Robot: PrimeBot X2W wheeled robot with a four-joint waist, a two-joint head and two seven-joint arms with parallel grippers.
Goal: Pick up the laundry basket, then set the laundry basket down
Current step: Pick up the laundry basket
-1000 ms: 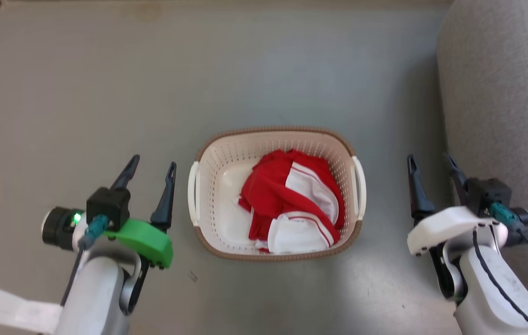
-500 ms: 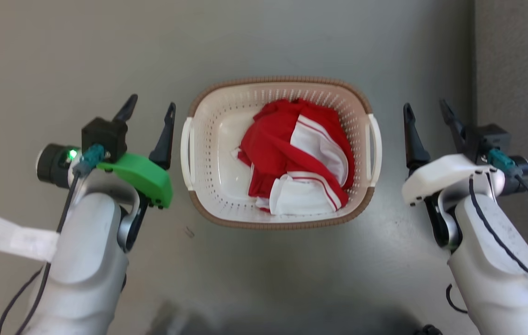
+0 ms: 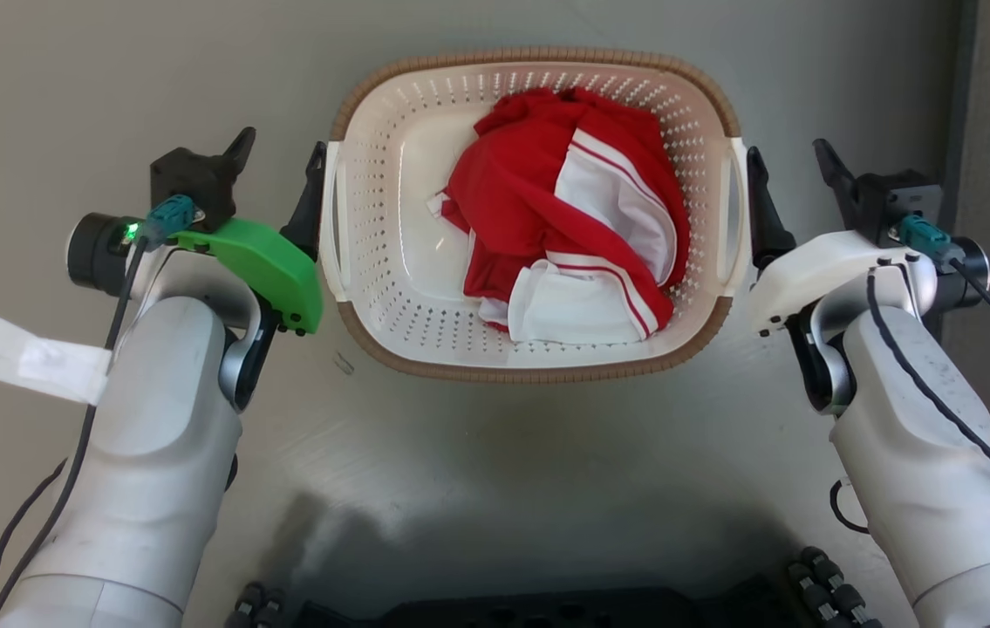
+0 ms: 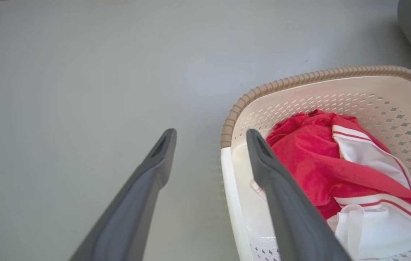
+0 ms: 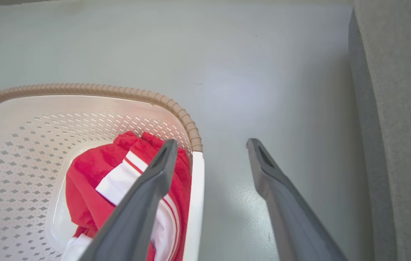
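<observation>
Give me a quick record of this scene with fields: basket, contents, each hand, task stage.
basket: cream basket with a brown rim, on the grey floor, between the hands
contents: bunched red-and-white garment
left hand: left hand open, at the left handle
right hand: right hand open, at the right handle
stage: not yet gripped or lifted

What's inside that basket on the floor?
Inside the laundry basket lies a crumpled red-and-white garment, toward its right side; bare perforated bottom shows on the left. Whatever lies beneath the garment is covered.
</observation>
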